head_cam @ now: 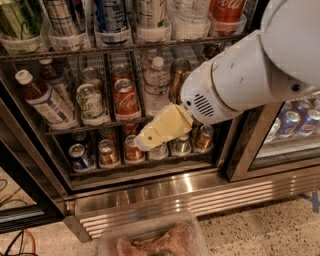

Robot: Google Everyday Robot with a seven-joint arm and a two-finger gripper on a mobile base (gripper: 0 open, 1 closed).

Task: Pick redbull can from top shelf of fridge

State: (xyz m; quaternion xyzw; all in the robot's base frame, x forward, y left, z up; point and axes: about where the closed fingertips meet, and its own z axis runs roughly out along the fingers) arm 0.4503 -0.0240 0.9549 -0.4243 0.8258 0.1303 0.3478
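The redbull can [62, 17], slim and silver with blue checked panels, stands in a clear cup on the top shelf [125, 52] of the fridge [200, 192], near the upper left. A blue-and-white striped tall can [112, 15] stands to its right. My gripper [145, 140], pale yellow on the end of the white arm [240, 80], hangs in front of the lower racks. It is well below and to the right of the redbull can and touches nothing that I can see.
The middle rack holds bottles, a red cola can [125, 97] and a water bottle [157, 85]. The lowest rack holds short cans. A closed glass door [285, 130] is at right. A clear plastic bin [150, 237] sits on the floor in front.
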